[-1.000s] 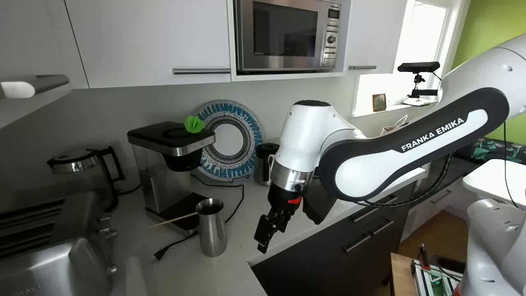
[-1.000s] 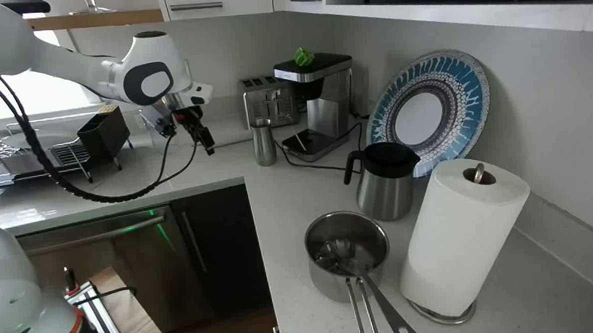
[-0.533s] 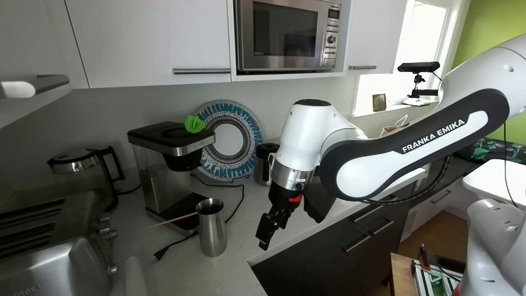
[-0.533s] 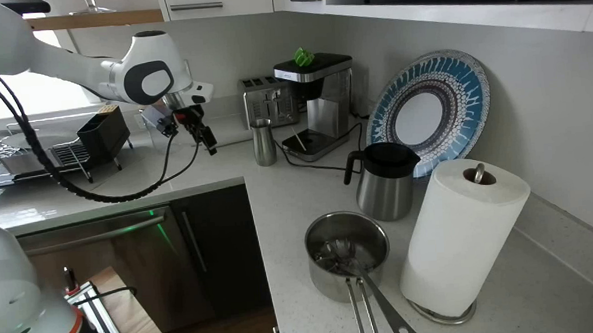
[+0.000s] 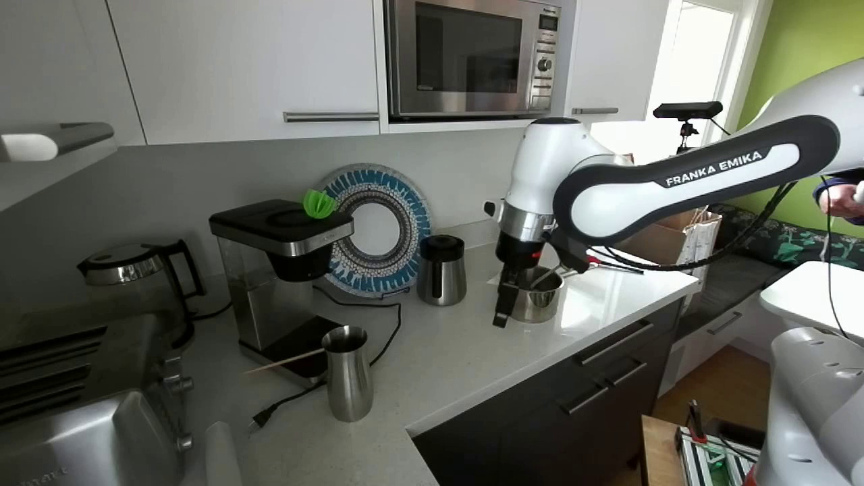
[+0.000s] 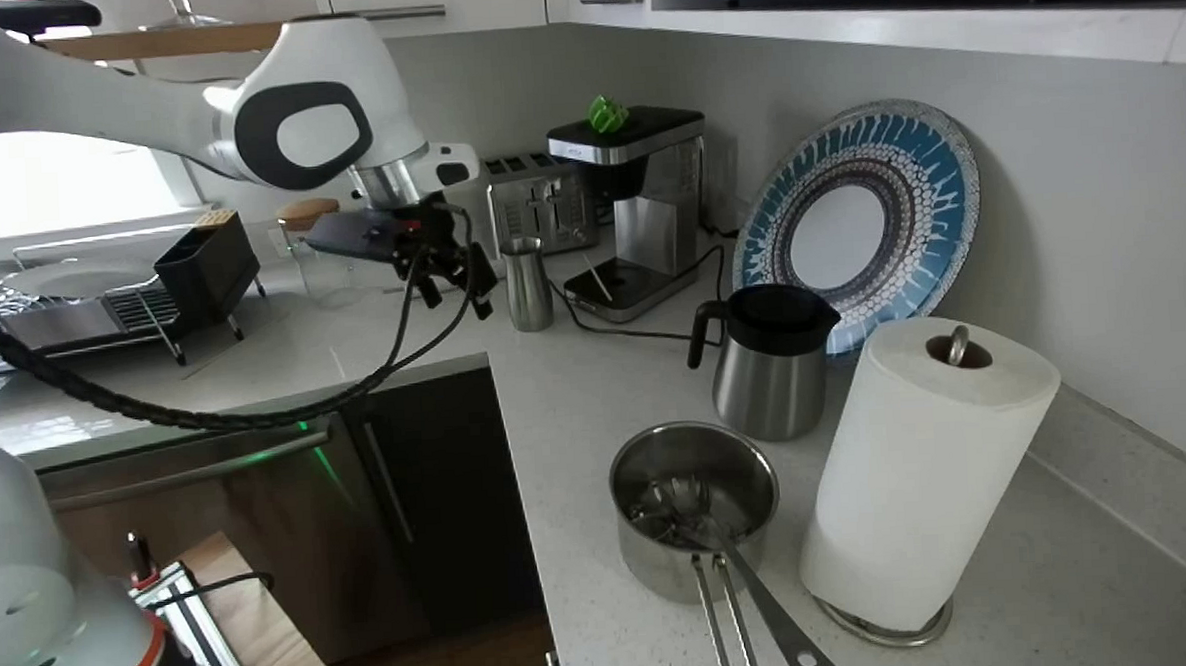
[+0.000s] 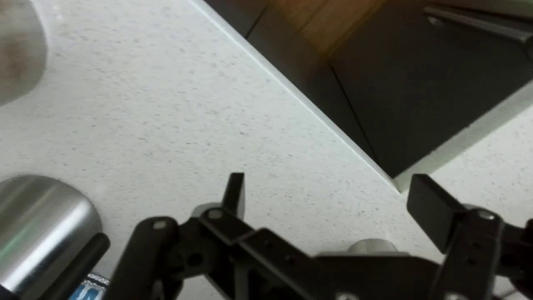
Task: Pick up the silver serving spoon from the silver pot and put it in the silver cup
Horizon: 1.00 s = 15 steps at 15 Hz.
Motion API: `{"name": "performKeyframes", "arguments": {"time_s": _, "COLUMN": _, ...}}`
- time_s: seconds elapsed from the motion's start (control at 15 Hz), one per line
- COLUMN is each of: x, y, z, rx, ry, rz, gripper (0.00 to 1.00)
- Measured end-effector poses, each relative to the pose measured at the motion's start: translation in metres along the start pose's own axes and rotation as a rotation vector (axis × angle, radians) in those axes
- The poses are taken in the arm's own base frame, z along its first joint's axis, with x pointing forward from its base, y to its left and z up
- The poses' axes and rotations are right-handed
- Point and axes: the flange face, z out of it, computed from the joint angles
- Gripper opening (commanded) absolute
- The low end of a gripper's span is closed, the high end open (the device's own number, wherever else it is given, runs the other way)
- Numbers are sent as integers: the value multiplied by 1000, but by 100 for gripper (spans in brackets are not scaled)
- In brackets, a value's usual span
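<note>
The silver pot stands on the back counter; it also shows in an exterior view and in part in the wrist view. The silver serving spoon lies with its head inside the pot and its long handle over the rim beside the wire pot handle; it shows partly in an exterior view. The silver cup stands upright near the counter's inner corner, also in an exterior view. My gripper is open and empty above the counter. In an exterior view my gripper overlaps the pot's near side.
A steel carafe with a black lid stands close to the pot. A paper towel roll, a leaning patterned plate, a coffee maker and a toaster stand around. The counter edge drops off to dark cabinets.
The arm has swung along the counter, rightward in both exterior views, uncovering the pot and spoon in one of them. The pot, spoon and cup have not moved. A person's hand shows at the edge now.
</note>
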Motion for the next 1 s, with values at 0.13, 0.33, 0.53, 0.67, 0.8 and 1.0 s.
{"name": "performKeyframes", "arguments": {"time_s": 0.13, "x": -22, "y": 52, "z": -5, "rx": 0, "ry": -9, "rz": -84, "gripper": 100}}
{"name": "performKeyframes", "arguments": {"time_s": 0.33, "x": -52, "y": 116, "z": -9, "rx": 8, "ry": 6, "rz": -109, "gripper": 100}}
{"name": "performKeyframes", "arguments": {"time_s": 0.53, "x": -53, "y": 117, "z": -9, "rx": 6, "ry": 6, "rz": -119, "gripper": 100}}
{"name": "performKeyframes", "arguments": {"time_s": 0.67, "x": -54, "y": 123, "z": -11, "rx": -40, "ry": -6, "rz": -150, "gripper": 100}}
{"name": "performKeyframes", "arguments": {"time_s": 0.8, "x": -64, "y": 141, "z": -11, "rx": -85, "ry": -55, "rz": -232, "gripper": 100}}
{"name": "performKeyframes", "arguments": {"time_s": 1.0, "x": -86, "y": 183, "z": -12, "rx": -151, "ry": -138, "rz": -343, "gripper": 100}}
